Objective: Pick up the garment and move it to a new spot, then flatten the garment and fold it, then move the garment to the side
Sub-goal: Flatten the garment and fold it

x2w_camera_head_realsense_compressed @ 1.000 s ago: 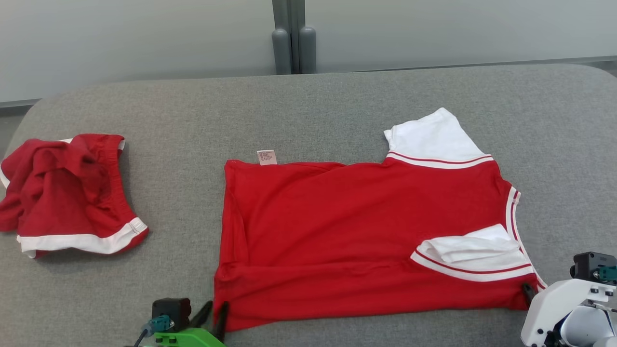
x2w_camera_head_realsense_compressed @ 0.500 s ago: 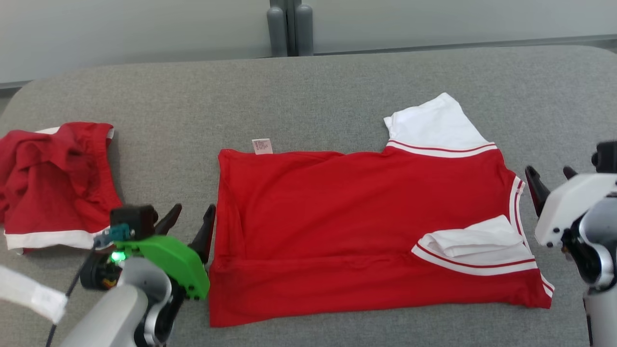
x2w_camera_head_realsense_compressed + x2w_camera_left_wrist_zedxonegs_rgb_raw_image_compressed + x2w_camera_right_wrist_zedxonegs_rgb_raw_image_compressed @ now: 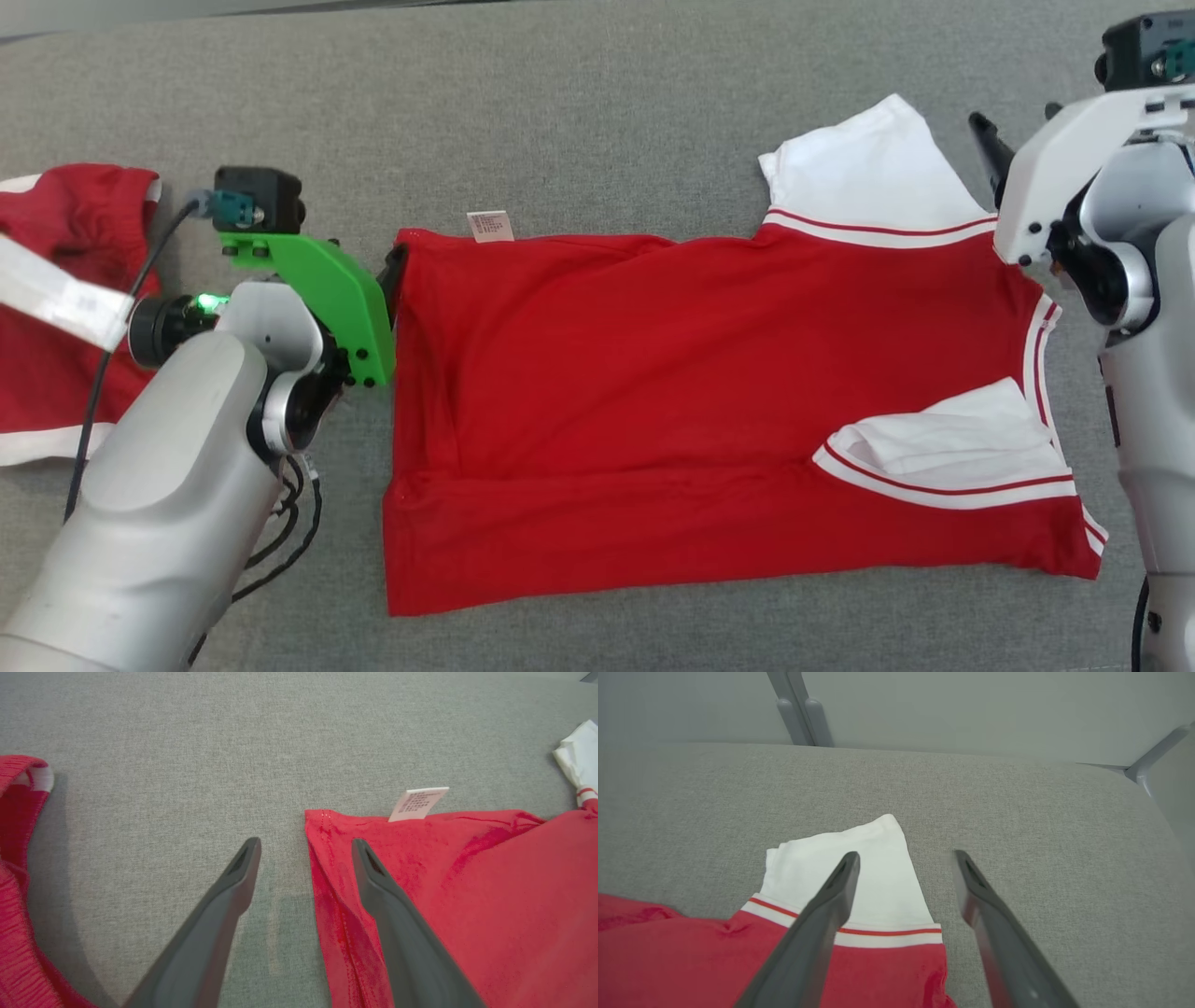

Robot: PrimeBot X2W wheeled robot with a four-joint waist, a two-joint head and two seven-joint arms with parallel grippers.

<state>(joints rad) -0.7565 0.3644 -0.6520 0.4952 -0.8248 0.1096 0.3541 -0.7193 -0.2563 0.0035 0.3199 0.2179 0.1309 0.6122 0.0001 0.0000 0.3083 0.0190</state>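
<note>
Red jersey T-shirt with white sleeves (image 3: 653, 392) flat on grey fabric tabletop (image 3: 607, 112), long axis left-right. Left jaws spread, empty, astride far hem corner (image 3: 312, 815); right jaws spread, empty, astride outer edge of far sleeve (image 3: 883, 882).

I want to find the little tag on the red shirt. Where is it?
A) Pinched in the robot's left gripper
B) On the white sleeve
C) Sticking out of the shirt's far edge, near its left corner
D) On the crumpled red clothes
C: the tag pokes out past the far edge of the shirt, close to the corner where the left gripper hovers, open and holding nothing.
</note>
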